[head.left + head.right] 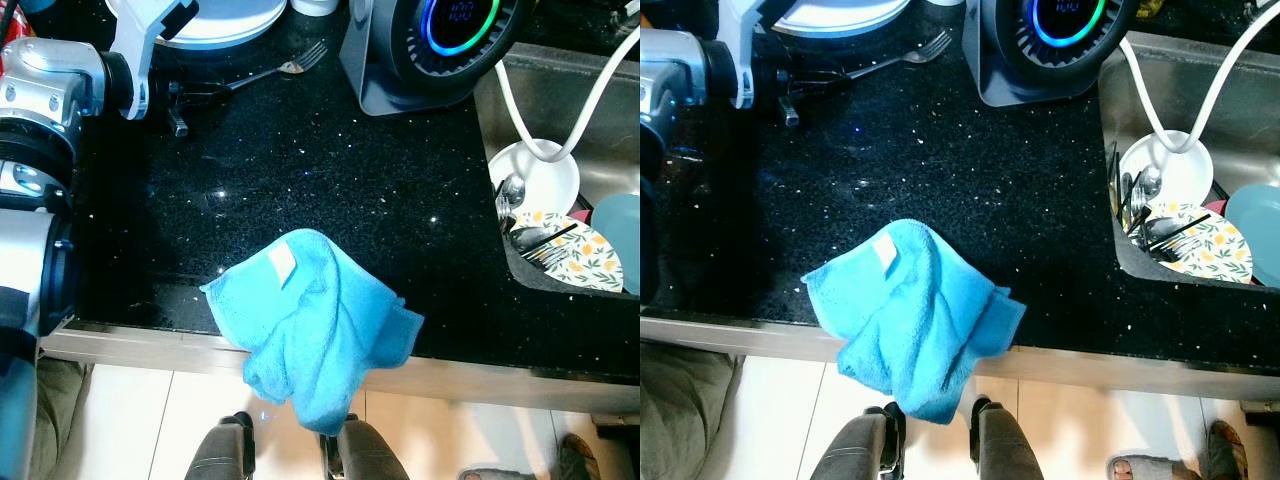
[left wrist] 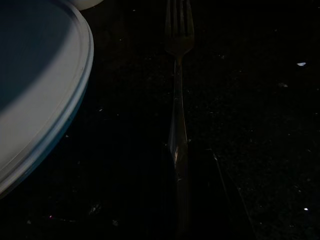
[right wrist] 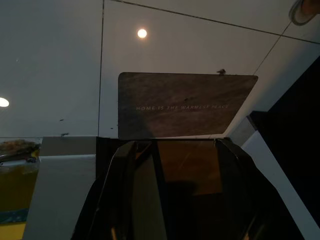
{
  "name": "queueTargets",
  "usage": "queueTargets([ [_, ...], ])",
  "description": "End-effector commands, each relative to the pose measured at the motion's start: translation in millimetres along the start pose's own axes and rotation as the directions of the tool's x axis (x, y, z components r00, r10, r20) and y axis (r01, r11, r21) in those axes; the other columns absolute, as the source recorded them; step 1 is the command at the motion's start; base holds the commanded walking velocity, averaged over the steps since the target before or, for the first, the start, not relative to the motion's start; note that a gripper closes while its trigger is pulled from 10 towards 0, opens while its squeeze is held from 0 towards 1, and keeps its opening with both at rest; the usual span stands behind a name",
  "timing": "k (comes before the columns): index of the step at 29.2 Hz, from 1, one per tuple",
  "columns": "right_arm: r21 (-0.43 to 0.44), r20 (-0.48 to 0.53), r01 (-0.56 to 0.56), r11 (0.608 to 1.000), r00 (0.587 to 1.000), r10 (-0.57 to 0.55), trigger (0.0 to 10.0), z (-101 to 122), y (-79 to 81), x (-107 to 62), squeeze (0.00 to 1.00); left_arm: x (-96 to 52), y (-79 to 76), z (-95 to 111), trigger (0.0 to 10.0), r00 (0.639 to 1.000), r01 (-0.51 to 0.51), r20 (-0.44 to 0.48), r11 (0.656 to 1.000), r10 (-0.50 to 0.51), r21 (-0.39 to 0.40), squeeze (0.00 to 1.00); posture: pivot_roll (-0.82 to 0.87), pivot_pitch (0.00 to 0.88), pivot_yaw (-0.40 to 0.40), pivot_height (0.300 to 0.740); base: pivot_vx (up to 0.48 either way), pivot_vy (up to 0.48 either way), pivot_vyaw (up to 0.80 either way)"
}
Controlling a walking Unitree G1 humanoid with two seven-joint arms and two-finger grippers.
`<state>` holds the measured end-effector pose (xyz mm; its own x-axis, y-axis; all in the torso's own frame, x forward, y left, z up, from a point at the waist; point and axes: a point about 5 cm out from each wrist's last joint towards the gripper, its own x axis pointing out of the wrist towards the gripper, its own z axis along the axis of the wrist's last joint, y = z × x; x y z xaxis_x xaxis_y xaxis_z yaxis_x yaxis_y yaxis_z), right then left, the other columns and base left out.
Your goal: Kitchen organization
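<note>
the fork (image 1: 268, 71) lies flat on the black counter (image 1: 330, 170) at its far side, tines toward the fan (image 1: 430, 45), beside the white plate (image 1: 215, 22). the left gripper (image 1: 178, 100) sits at the handle end; whether its fingers are spread or pinching i cannot tell. a blue cloth (image 1: 310, 320) hangs over the near edge. dishes fill the sink (image 1: 560, 170). the right gripper (image 3: 170, 200) points at the floor, fingers spread.

A black speckled countertop (image 1: 330, 170) with a steel sink (image 1: 1200, 90) stands over pale floor tiles (image 1: 150, 420)
</note>
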<state>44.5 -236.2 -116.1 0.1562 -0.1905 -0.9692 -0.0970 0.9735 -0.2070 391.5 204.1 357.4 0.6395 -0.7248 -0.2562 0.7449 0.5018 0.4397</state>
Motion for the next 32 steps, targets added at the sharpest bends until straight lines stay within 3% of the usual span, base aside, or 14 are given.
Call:
queueTargets([
  [1, 0.015, -0.044, -0.003, 1.0, 0.999, 0.003, 10.0, -15, 0.9, -0.9, 0.0, -0.3, -7.6, -34, 0.0, 0.991, 0.041, -0.122, 0.995, -0.052, -0.091, 0.0, -0.07, 0.379, -0.038, 0.74, 0.0, 0.0, 0.0],
  [3, 0.016, -0.042, -0.003, 1.0, 0.999, 0.004, 10.0, -14, 1.1, -0.9, 0.0, -0.8, -6.9, -32, 0.0, 0.994, 0.038, -0.096, 0.994, -0.048, -0.098, 0.0, -0.06, 0.372, -0.038, 0.74, 0.0, 0.0, 0.0],
  [7, 0.018, -0.032, -0.006, 1.0, 0.999, 0.006, 10.0, -11, 2.7, -0.6, 0.0, -5.1, -1.0, -11, 0.0, 0.998, 0.027, 0.068, 0.992, -0.019, -0.12, 0.0, -0.05, 0.352, -0.034, 0.74, 0.0, 0.0, 0.0],
  [8, 0.018, -0.032, -0.006, 1.0, 0.999, 0.006, 10.0, -11, 2.7, -0.6, 0.0, -5.1, -1.0, -11, 0.0, 0.998, 0.027, 0.068, 0.992, -0.019, -0.12, 0.0, -0.05, 0.352, -0.034, 0.74, 0.0, 0.0, 0.0],
  [9, 0.019, -0.026, -0.008, 1.0, 1.0, 0.008, 10.0, -8, 3.5, -0.4, 0.0, -8.3, 2.3, 2, 0.0, 0.988, 0.019, 0.156, 0.993, -0.001, -0.117, 0.0, -0.05, 0.345, -0.035, 0.74, 0.0, 0.0, 0.0],
  [13, 0.017, -0.016, -0.011, 1.0, 1.0, 0.011, 10.0, -4, 4.4, 0.0, 0.0, -10.0, 2.2, 25, 0.0, 0.945, 0.053, 0.327, 0.994, -0.018, -0.098, 0.0, -0.04, 0.326, -0.04, 0.74, 0.0, 0.0, 0.0],
  [18, 0.017, -0.007, -0.011, 1.0, 1.0, 0.011, 10.0, -1, 5.0, 0.2, 0.0, -8.5, -4.6, 39, 0.0, 0.895, 0.129, 0.437, 0.989, -0.088, -0.066, 0.0, -0.04, 0.316, -0.038, 0.74, 0.0, 0.0, 0.0],
  [20, 0.021, 0.0, -0.011, 1.0, 1.0, 0.011, 10.0, 2, 5.9, 0.4, 0.0, -8.2, -13.0, 51, 0.0, 0.847, 0.17, 0.513, 0.985, -0.137, -0.019, 0.0, -0.04, 0.309, -0.034, 0.74, 0.0, 0.0, 0.0],
  [27, 0.032, 0.009, -0.017, 0.999, 1.0, 0.017, 10.0, 7, 8.9, 0.7, 0.0, -16.2, -27.2, 70, 0.0, 0.781, 0.16, 0.605, 0.986, -0.154, 0.045, 0.0, -0.02, 0.289, -0.028, 0.74, 0.0, 0.0, 0.0],
  [31, 0.033, 0.012, -0.021, 0.999, 1.0, 0.021, 10.0, 9, 10.1, 0.7, 0.0, -21.5, -32.6, 76, 0.0, 0.768, 0.129, 0.625, 0.989, -0.142, 0.067, 0.0, -0.01, 0.285, -0.026, 0.74, 0.0, 0.0, 0.0],
  [32, 0.033, 0.015, -0.026, 0.999, 1.0, 0.025, 10.0, 11, 11.4, 0.8, 0.0, -29.2, -39.6, 82, 0.0, 0.74, 0.108, 0.661, 0.992, -0.127, 0.069, 0.0, 0.0, 0.278, -0.025, 0.74, 0.0, 0.0, 0.0],
])
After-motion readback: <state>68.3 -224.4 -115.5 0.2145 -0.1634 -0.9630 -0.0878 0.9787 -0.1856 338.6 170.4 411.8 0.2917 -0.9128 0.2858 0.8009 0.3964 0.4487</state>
